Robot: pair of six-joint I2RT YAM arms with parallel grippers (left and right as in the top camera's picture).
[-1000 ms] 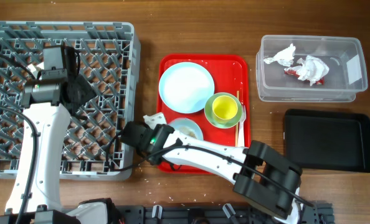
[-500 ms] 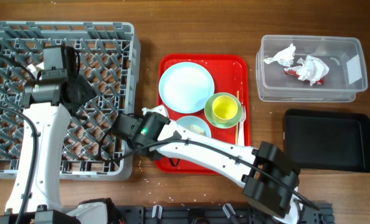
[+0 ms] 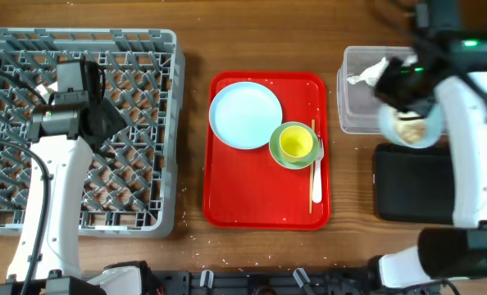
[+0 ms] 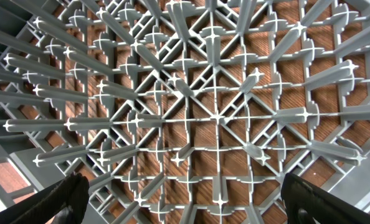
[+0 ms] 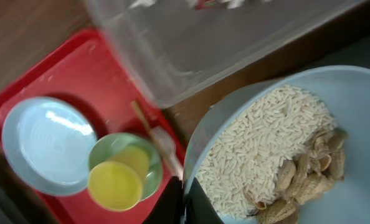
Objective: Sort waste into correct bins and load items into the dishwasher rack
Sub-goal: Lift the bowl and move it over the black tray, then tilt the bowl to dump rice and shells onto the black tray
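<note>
Right arm (image 3: 473,123) has swung from lower centre to upper right; right jaws pinch the small pale blue bowl (image 3: 409,128) by the rim, rice scraps (image 5: 260,149) inside, over the clear tub (image 3: 452,61) and black tray (image 3: 411,188) edge. Left jaws spread above rack (image 3: 79,34). Risk: early tilt spills rice onto surface (image 3: 268,33).

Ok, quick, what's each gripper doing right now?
Left gripper: open, empty, over the dishwasher rack.
Right gripper: shut on the small pale blue bowl rim, rice scraps inside.
</note>
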